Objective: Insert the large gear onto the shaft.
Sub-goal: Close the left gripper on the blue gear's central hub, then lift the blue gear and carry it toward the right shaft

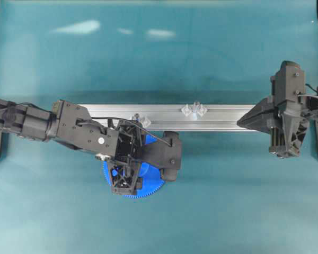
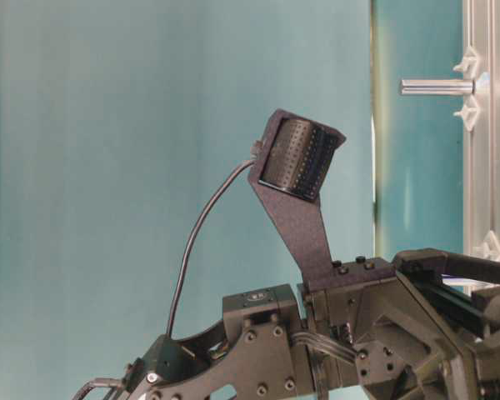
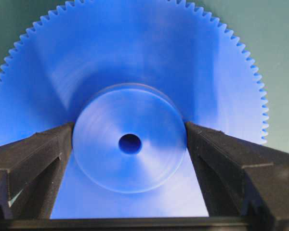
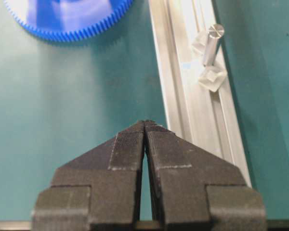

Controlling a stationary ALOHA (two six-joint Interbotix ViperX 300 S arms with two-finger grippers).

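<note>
Overhead view shows the green table, then the metal rail crossing it; just beside the rail lies the large gear, its hub between the spread left end effector; right end effector pressed together; shaft upright on the rail

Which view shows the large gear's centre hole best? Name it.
The left wrist view: the large gear fills it, centre hole plain. Overhead, the left arm covers most of it; the right wrist view catches only its toothed edge; table-level shows none.
</note>
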